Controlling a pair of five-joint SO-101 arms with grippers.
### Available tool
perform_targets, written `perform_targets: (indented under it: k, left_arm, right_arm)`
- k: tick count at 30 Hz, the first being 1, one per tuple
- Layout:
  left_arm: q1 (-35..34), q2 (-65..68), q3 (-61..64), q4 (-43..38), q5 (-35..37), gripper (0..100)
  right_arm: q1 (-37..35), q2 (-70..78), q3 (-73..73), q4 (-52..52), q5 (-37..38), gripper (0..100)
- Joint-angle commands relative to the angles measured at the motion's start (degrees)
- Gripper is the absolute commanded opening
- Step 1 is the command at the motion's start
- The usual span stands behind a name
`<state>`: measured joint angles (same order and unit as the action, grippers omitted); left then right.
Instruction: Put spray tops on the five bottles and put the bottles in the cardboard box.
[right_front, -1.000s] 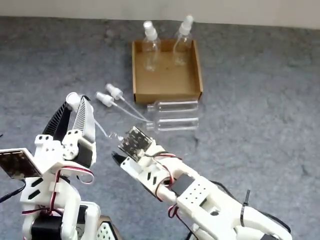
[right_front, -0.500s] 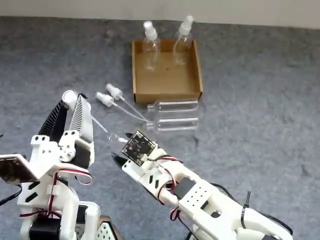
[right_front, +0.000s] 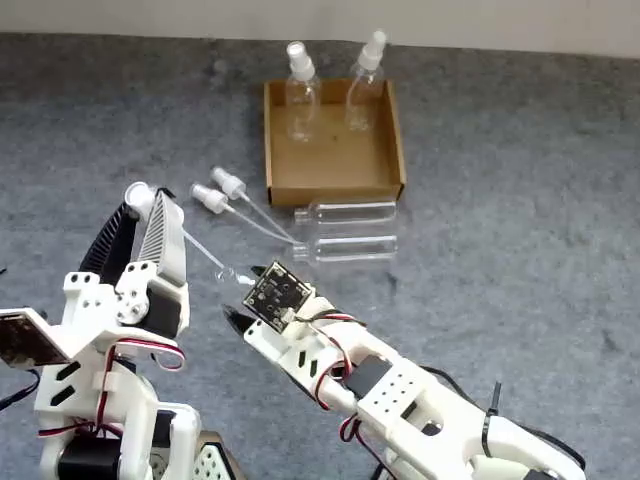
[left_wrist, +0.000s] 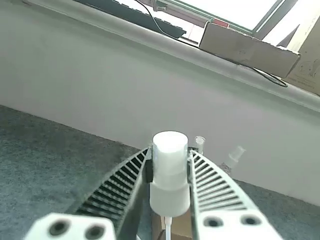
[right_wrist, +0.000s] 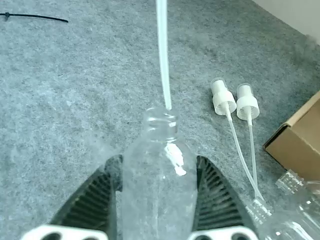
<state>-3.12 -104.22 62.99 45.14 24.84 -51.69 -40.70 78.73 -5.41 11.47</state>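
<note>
Left gripper (left_wrist: 170, 156) clamps spray top (left_wrist: 170, 185), dip tube (right_wrist: 162, 50) aimed into bottle (right_wrist: 159, 165) mouth; right gripper (right_wrist: 157, 172) grips bottle steady for insertion.

From above, the right claw (right_front: 243, 292) and its camera (right_front: 278, 290) hide the clear bottle (right_front: 229, 272) except the neck, poking out at ten o'clock. The right wrist view's edges cut off the bottle's base and the dip tube (right_wrist: 161, 50) (tip inside the neck or not: unclear). The left wrist view's edge crops the spray top (left_wrist: 170, 172) below its collar.
</note>
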Motion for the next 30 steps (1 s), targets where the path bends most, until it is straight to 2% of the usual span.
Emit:
perform_targets:
  k: [1, 5, 17, 21, 25, 30]
  left_arm:
    - [0.84, -0.57, -0.31, 0.0, 0.7, 0]
    - [3.91, -0.57, 1.45, 0.09, 0.35, 0]
    - [4.09, -0.48, 3.91, -0.18, 0.35, 0]
    - [4.0, -0.48, 5.32, -0.18, 0.26, 0]
    - [4.35, -0.48, 7.96, -1.32, -3.43, 0]
    - [4.44, -0.48, 12.35, -5.1, -3.96, 0]
  right_arm:
    - [-0.04, -0.31, 0.13, -0.66, -0.26, 0.5]
    - [-0.04, -0.31, 0.13, -0.75, -0.26, 0.5]
    - [0.04, -1.89, 0.31, -0.75, -0.53, 0.5]
    - [0.04, -10.51, 1.01, -0.04, -0.53, 0.5]
    - [0.13, -20.79, 4.35, 5.41, -0.53, 0.5]
    - [0.13, -32.22, 4.97, 12.0, -0.62, 0.5]
